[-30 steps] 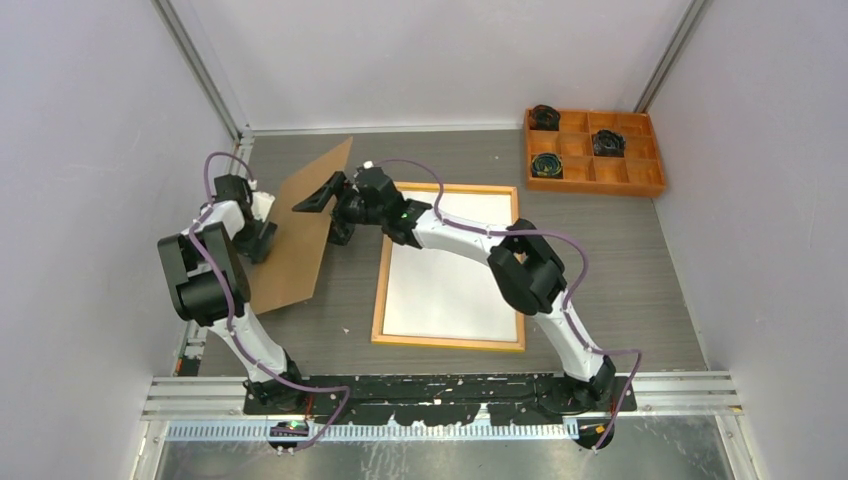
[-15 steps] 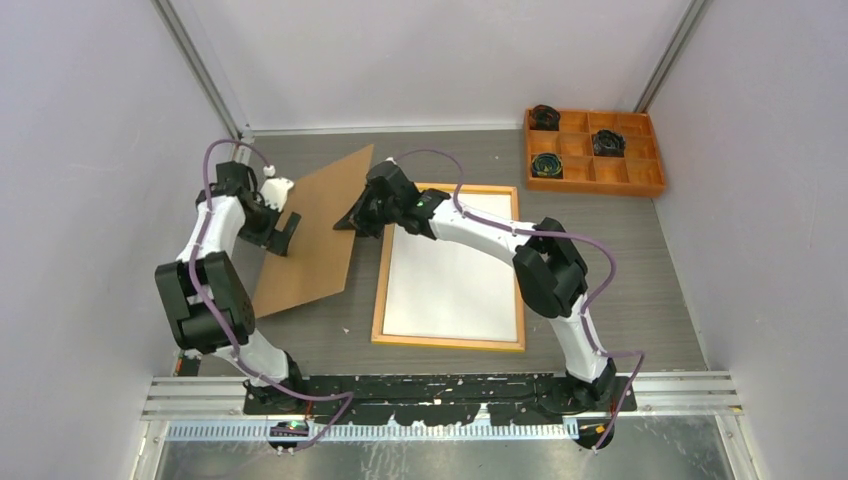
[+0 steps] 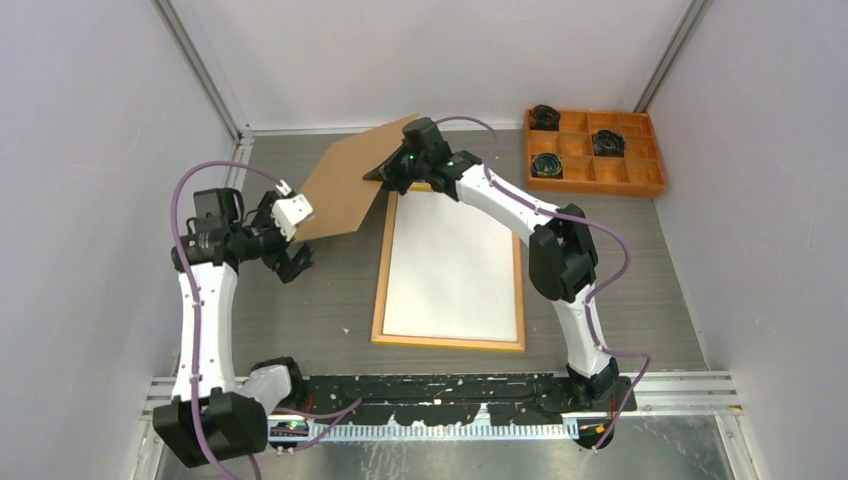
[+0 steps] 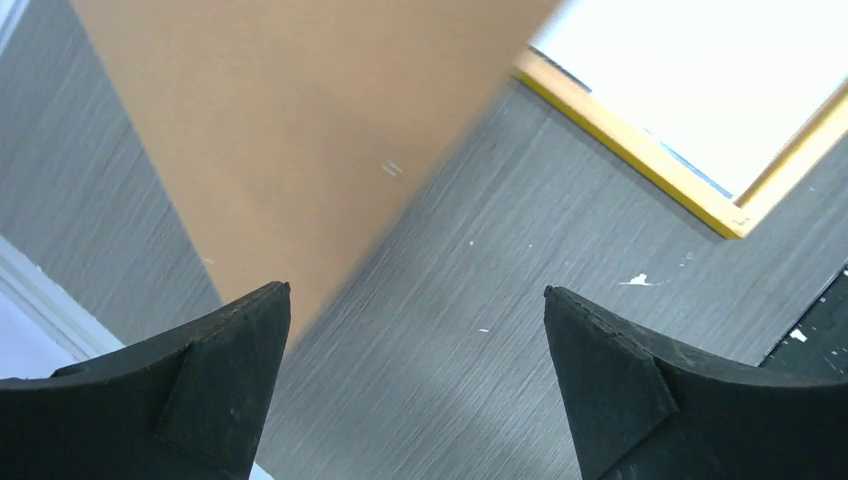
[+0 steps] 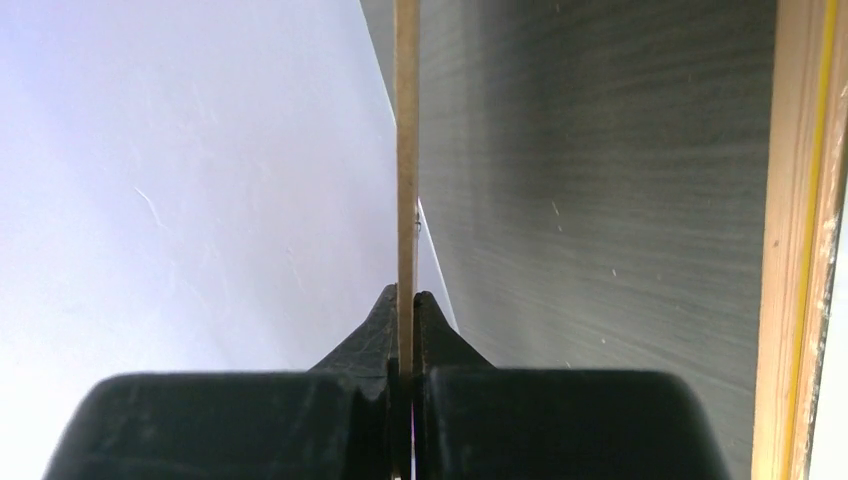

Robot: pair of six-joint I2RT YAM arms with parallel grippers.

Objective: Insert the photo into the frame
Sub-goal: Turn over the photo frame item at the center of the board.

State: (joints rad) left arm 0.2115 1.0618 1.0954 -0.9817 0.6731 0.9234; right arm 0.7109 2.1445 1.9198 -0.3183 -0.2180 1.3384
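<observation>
The photo lies white side up inside the frame, flat at the centre of the worktop. Above its upper left corner, the right gripper is clamped on the edge of a tilted brown backing board. At left, the left gripper hangs wide open, holding nothing. The orange tray at upper right holds dark round objects in three compartments.

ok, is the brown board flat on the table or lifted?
Lifted, tilted: right fingers pinch the board by its edge, beside the frame.
</observation>
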